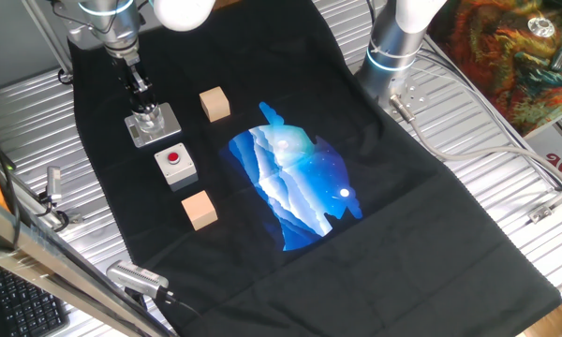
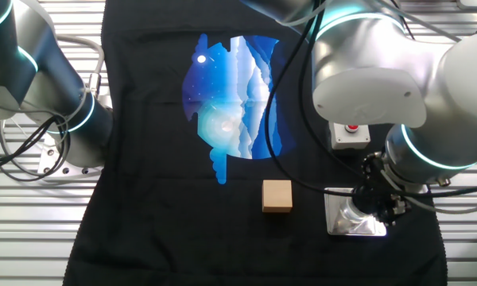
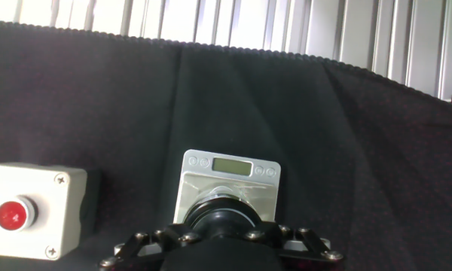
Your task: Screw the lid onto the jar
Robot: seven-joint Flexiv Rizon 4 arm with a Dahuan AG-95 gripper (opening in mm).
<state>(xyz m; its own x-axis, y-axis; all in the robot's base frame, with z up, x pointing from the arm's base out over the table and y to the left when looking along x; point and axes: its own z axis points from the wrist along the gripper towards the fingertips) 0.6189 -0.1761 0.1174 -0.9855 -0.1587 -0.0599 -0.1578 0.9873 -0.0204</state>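
1. Black lid point(image 3: 224, 218) sits atop the jar point(image 1: 149, 119) on its metal base plate point(image 3: 227, 181).
2. Fingers point(image 3: 224, 239) spread around the lid, apparently.
3. Threading looks begun; tightening likely remains.

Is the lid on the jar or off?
On: lid sits atop the upright jar, gripper open around it. Thread engagement: cannot tell.

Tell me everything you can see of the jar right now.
The jar is a small pale, clear-looking cylinder standing upright on a square grey metal plate that carries a small display window along one edge. It sits on the black cloth beside the grey button box. The gripper is directly over it with the black lid at its top, hiding most of its body.
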